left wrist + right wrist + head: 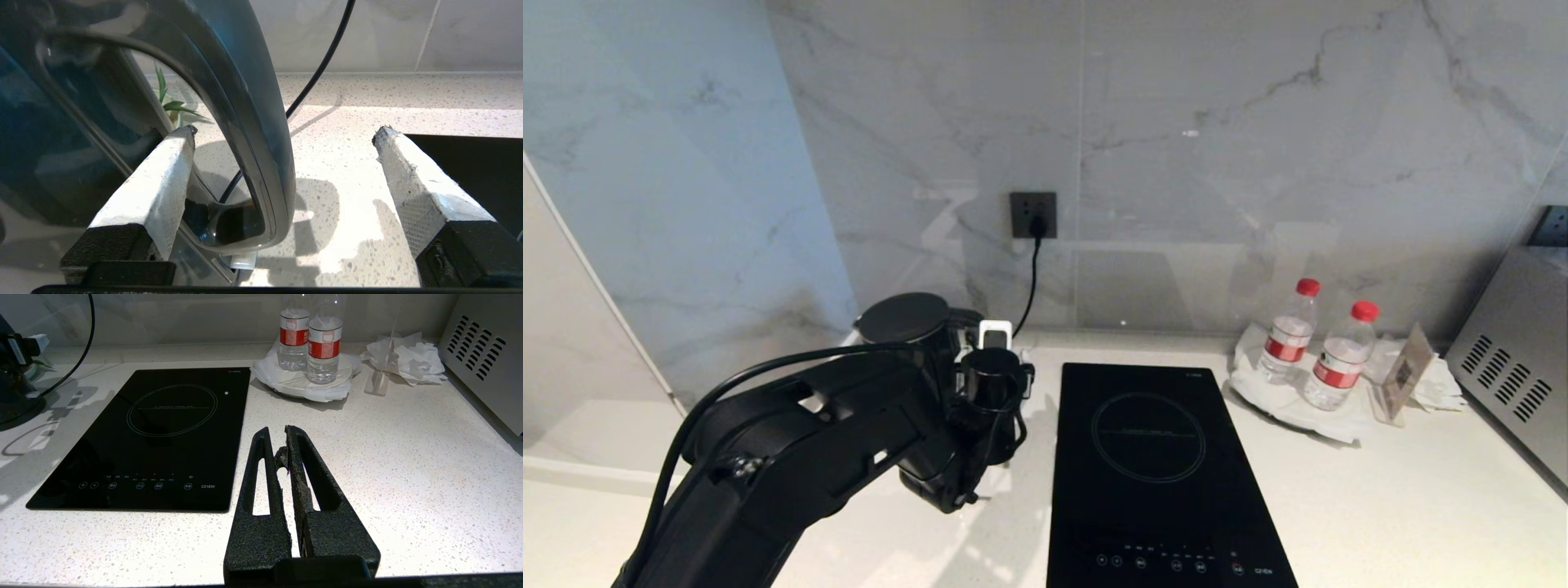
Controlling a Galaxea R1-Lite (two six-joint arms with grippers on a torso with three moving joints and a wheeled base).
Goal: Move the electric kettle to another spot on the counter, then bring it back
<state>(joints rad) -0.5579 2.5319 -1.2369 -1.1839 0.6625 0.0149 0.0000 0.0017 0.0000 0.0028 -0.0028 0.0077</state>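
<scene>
Looking down from the head camera, the left arm (792,441) covers most of the electric kettle (903,318), so only its flat round lid shows, at the back left of the surface (1380,506), left of the induction hob (1152,465) and below the wall socket (1033,215) with its black cord (1031,286). The left wrist view shows what the head view hides: the kettle's big loop handle (261,134) stands between the two white-padded fingers (157,192) of the left hand (284,134). The fingers are spread wide, one inside the loop beside the glossy body, the other well out over the speckled surface, clear of the handle. Whether the inner finger touches the handle cannot be told. Nothing is gripped. A small green plant (171,104) shows through the loop, seen in no other view.

The right wrist view alone shows the right hand (284,451), its black fingers pressed together and holding nothing, hovering over the surface just beside the hob's near right corner. Beyond it stand two water bottles (310,339) on a plate, crumpled paper (408,359) and a grey appliance with vent slots (486,351).

The left arm reaches forward from the lower left, wrist roughly level, its hand pointing toward the back wall.
</scene>
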